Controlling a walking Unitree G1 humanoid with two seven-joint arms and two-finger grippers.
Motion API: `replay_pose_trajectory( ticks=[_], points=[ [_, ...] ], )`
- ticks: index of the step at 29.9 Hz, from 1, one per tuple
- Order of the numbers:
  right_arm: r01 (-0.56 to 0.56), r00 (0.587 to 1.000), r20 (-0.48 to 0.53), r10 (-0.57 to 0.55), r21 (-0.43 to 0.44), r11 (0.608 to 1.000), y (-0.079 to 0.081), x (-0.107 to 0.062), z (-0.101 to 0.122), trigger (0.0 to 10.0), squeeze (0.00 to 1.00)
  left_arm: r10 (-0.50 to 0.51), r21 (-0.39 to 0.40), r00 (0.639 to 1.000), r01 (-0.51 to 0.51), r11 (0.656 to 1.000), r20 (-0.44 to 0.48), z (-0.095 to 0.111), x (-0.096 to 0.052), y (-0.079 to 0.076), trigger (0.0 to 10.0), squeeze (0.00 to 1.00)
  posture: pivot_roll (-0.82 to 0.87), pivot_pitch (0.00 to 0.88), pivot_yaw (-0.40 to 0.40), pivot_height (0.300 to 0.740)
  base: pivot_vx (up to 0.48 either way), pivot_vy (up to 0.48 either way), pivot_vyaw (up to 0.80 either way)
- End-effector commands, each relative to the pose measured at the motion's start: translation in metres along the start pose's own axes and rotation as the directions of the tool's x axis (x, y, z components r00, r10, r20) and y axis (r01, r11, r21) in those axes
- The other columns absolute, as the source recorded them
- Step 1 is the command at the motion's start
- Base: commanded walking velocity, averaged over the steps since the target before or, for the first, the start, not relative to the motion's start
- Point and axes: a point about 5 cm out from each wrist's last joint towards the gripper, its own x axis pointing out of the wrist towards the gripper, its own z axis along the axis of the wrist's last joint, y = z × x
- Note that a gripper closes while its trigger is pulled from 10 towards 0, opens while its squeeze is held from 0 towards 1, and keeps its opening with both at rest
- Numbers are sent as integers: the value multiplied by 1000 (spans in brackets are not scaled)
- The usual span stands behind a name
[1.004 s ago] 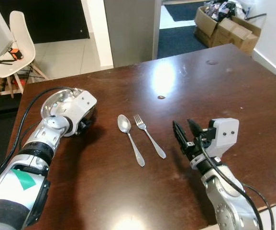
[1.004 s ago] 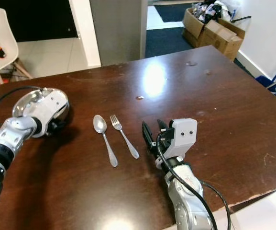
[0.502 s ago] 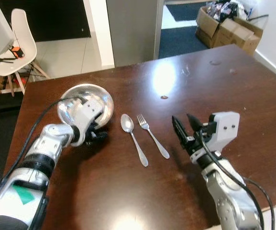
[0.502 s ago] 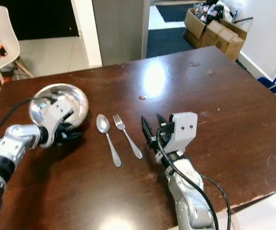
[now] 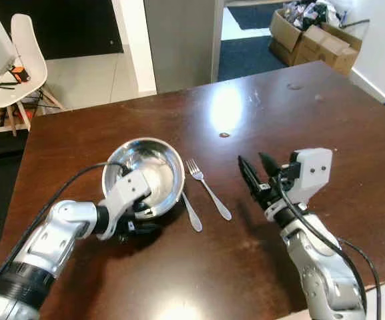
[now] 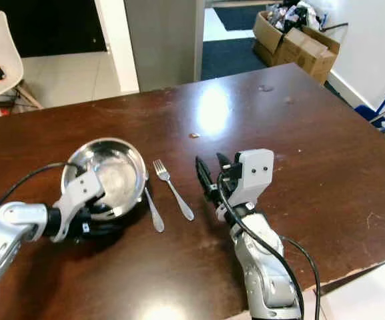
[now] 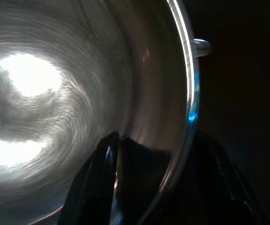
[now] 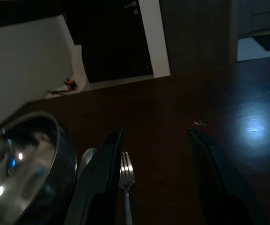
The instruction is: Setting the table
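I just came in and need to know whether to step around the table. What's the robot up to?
It's setting the table. The left claw grips the rim of a steel bowl above the dark wooden table, one finger inside and one outside. The bowl covers the head of a spoon, with a fork beside it. The right claw hovers open beyond the fork, holding nothing.

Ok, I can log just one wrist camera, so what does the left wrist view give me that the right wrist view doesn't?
Left wrist view: a close look into the steel bowl, with the left gripper clamped over its rim, one finger inside and one outside.
Right wrist view: the open right gripper framing the fork, the spoon tip beside the bowl, the dark table and a white chair beyond.
Both: the steel bowl.
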Motion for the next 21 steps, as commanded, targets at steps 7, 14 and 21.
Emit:
replay_pose_trajectory(
  ticks=[7, 14, 21],
  points=[
    [-154, 988, 27, 152, 271, 950, 20, 20, 4, 10000, 0, -48, -43, 999, 49, 998, 12, 7, -12, -29, 10000, 0, -40, 82, 125, 740, 0, 0, 0],
    [-294, 951, 30, 308, 398, 869, 45, 32, 1, 10000, 0, -53, -41, 997, 55, 998, 52, 11, -16, -33, 10000, 0, -28, 71, 114, 740, 0, 0, 0],
    [-280, 921, -120, 370, 457, 844, 56, 35, -33, 10000, 0, 19, -62, 922, 6, 998, 387, 68, -36, -13, 10000, 0, -22, 63, 96, 740, 0, 0, 0]
  ],
)
